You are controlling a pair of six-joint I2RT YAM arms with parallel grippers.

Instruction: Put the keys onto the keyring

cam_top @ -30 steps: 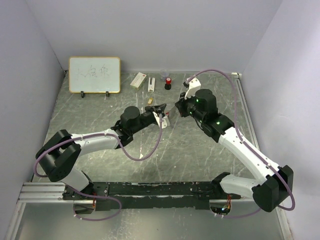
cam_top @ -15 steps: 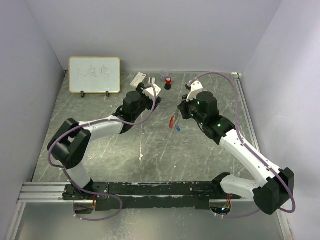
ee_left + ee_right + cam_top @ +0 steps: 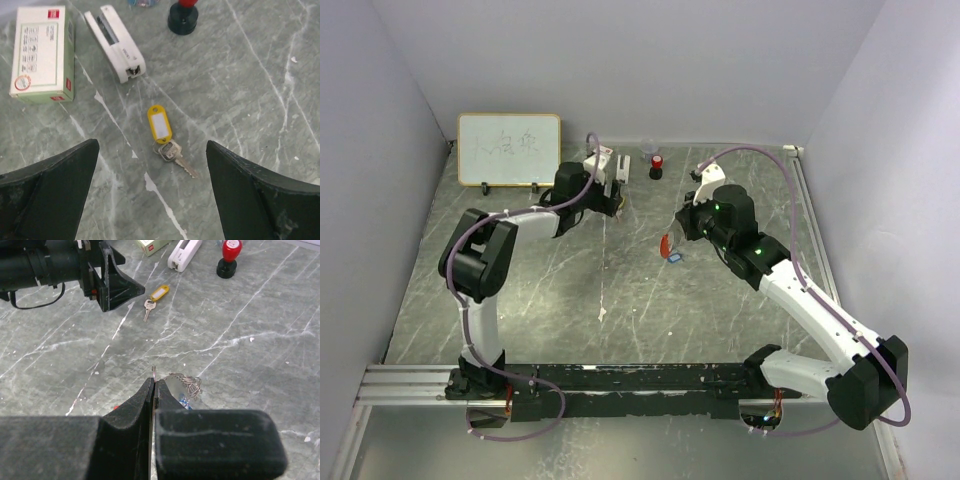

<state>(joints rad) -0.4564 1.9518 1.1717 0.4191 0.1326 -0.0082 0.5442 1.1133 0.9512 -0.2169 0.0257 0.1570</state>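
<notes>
Where the right claw (image 3: pixel 153 384) hangs over the middle of the desk (image 3: pixel 260 315), the keyring (image 3: pixel 188 383) is pinched in it. The jaws are clenched flat together on a thin sliver of the silvery beaded chain, and the rest of the chain trails off in a small bunch just beyond the tips. Its red tag (image 3: pixel 666 243) dangles under the claw in the overhead view. The blue key (image 3: pixel 184 402) sits just below the bunched chain, half hidden by the claw's body. I cannot tell whether key or chain touches the desk, nor whether the key is threaded on.

The second key (image 3: pixel 173 154) lies flat on the desk well apart from that, toward the back, joined to a yellow tag (image 3: pixel 159 122). The left claw (image 3: pixel 152 145) hovers right above it, released, its two fingers (image 3: pixel 55 190) spread wide to either side with only that key and tag below the gap.

Just behind the tag lies a white stapler (image 3: pixel 116 44), with a white box (image 3: pixel 42 55) beside it on the left and a red-and-black cylinder (image 3: pixel 182 17) standing to the right. A whiteboard (image 3: pixel 509 149) stands at the back left corner.
</notes>
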